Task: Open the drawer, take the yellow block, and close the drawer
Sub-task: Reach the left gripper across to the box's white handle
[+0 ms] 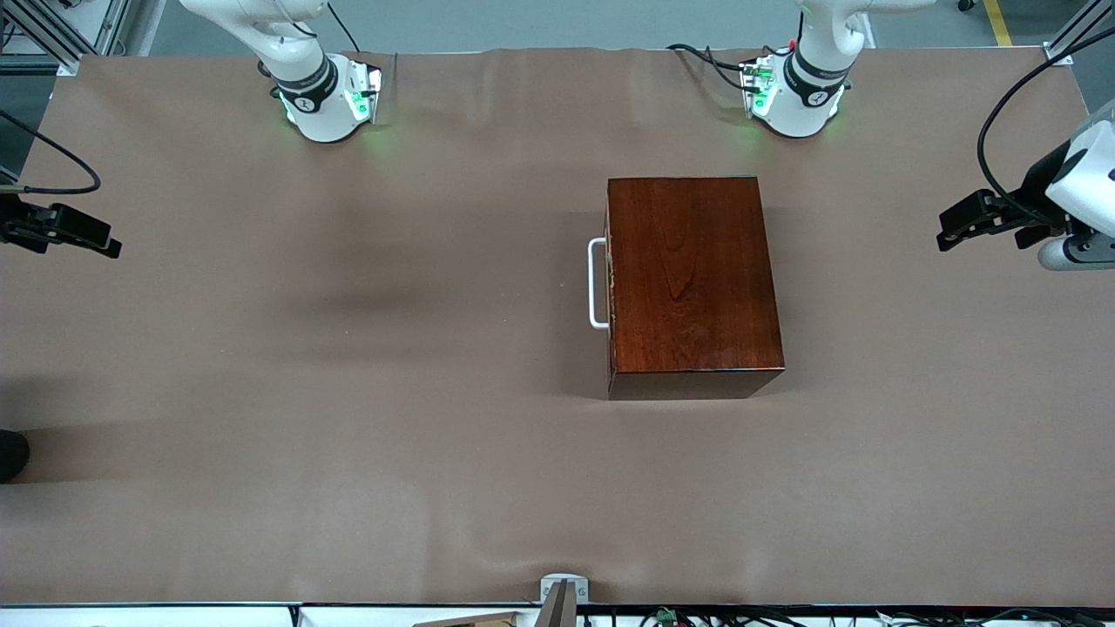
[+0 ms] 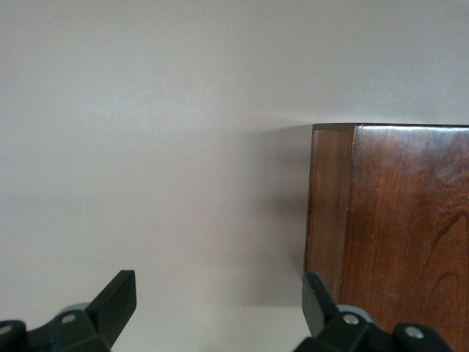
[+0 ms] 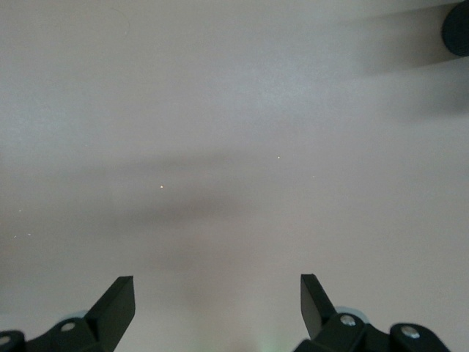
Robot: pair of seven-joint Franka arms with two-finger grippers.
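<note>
A glossy reddish-brown wooden box [image 1: 688,279] stands on the brown table, somewhat toward the left arm's end. Its drawer is pushed in, and the white bar handle [image 1: 598,283] faces the right arm's end. The yellow block is hidden. My left gripper [image 1: 947,228] hovers open above the table's edge at the left arm's end, apart from the box. In the left wrist view a corner of the box [image 2: 396,220] shows past that gripper [image 2: 220,282]. My right gripper [image 1: 113,241] hangs open at the right arm's end, over bare table [image 3: 218,286], holding nothing.
Both arm bases [image 1: 327,96] [image 1: 797,91] sit along the table's edge farthest from the front camera. A dark round object [image 1: 10,453] pokes in at the right arm's end. A metal bracket [image 1: 564,592] is fixed at the edge nearest the front camera.
</note>
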